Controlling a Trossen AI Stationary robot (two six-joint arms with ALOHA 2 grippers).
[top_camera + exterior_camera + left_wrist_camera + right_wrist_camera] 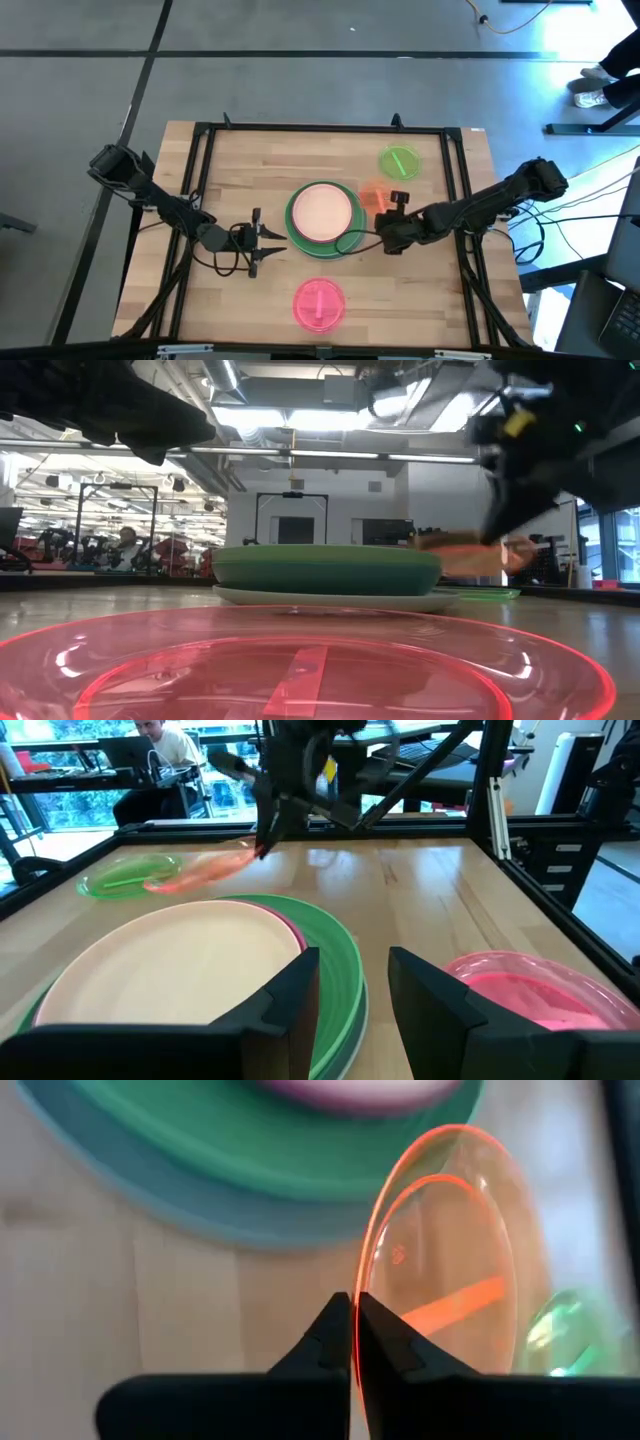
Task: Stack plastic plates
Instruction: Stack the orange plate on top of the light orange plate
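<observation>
A stack of large plates sits mid-table, with a peach plate on top, a magenta rim, green below it and a pale plate underneath. A small clear orange plate is at the stack's right, in my right gripper, which is shut on it. A small green plate lies flat toward the far right. A small pink plate lies flat near the front edge. My left gripper is open and level at the stack's near-left rim, touching nothing. My right gripper pinches the orange plate's rim between its two fingertips, on the edge nearest the arm. The fingers come slanting down from the table's right. The plate is tilted and lifted off the table beside the stack.
A black frame runs around the wooden tabletop. Bare wood lies left of the stack and on the near right. A person sits beyond the table's far side, and cables trail off the right edge.
</observation>
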